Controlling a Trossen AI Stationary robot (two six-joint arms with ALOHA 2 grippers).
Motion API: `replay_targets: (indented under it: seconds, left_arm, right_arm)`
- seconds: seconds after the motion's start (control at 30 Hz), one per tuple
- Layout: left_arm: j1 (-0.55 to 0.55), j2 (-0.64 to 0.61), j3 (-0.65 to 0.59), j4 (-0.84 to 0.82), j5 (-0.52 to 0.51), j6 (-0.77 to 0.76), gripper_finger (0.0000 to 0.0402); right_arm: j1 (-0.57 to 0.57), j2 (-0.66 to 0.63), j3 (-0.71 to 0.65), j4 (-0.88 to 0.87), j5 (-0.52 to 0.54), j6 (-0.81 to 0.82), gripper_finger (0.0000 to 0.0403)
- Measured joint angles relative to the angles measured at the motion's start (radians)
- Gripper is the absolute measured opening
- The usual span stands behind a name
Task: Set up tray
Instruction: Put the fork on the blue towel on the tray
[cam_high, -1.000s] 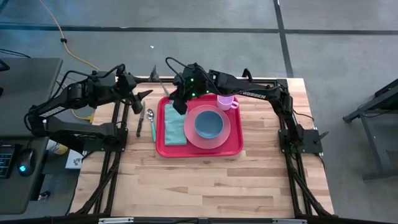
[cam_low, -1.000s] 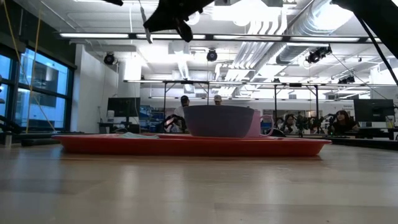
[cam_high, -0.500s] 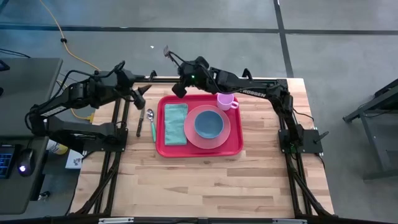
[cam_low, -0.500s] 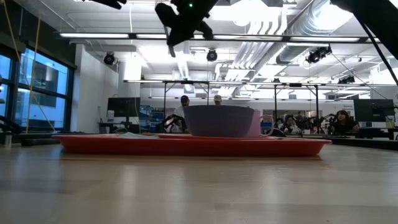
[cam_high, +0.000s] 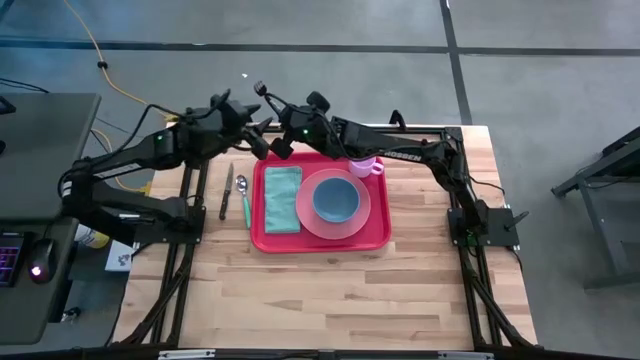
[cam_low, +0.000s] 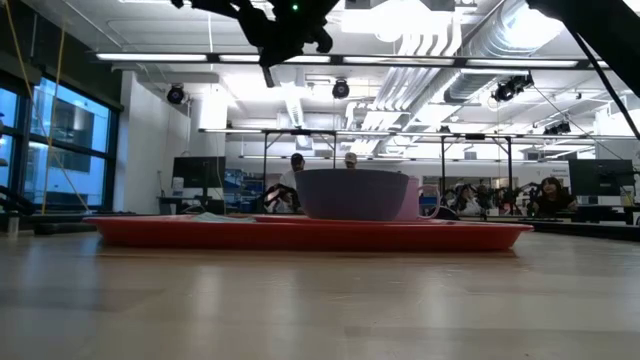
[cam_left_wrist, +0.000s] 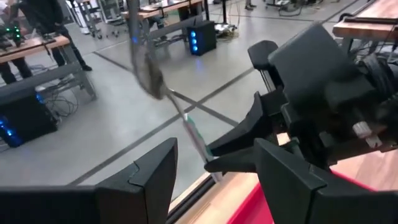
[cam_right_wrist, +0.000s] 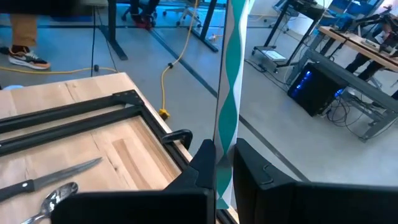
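Right gripper (cam_right_wrist: 225, 163): its two dark fingers (cam_right_wrist: 202, 158) are closed on a teal-handled utensil (cam_right_wrist: 231, 93), which stands upright toward twelve o'clock. At nine o'clock lies the wooden desk (cam_right_wrist: 74, 149), crossed by black frame bars (cam_right_wrist: 68, 115). A knife (cam_right_wrist: 46, 176) and a spoon (cam_right_wrist: 50, 200) rest at seven o'clock. A yellow cable (cam_right_wrist: 171, 68) crosses the floor.

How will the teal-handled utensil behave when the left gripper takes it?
Probably stiff and light: the utensil stands straight from the shut right gripper. Pinched at its handle end, it may pivot. The smooth handle could slip in the open left gripper.
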Motion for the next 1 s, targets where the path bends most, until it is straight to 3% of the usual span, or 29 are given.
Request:
replay_targets:
  seconds: [0.53, 0.67, 0.87, 1.0]
  left_arm:
    - [0.0, 0.097, 0.0, 0.094, -0.107, -0.006, 0.023]
    - [0.0, 0.096, 0.0, 0.097, -0.144, 0.012, 0.0178]
    - [0.001, 0.09, 0.0, 0.095, -0.137, 0.102, 0.0028]
    - [0.0, 0.092, 0.0, 0.093, -0.091, 0.174, 0.0014]
  right_arm:
    - [-0.005, 0.0, 0.0, 0.02, -0.032, -0.019, 0.0005]
    - [0.0, 0.0, 0.0, 0.018, -0.027, -0.036, 0.0005]
    - [0.001, 0.0, 0.0, 0.013, -0.025, -0.032, 0.0005]
    - [0.001, 0.0, 0.0, 0.013, -0.036, -0.037, 0.0003]
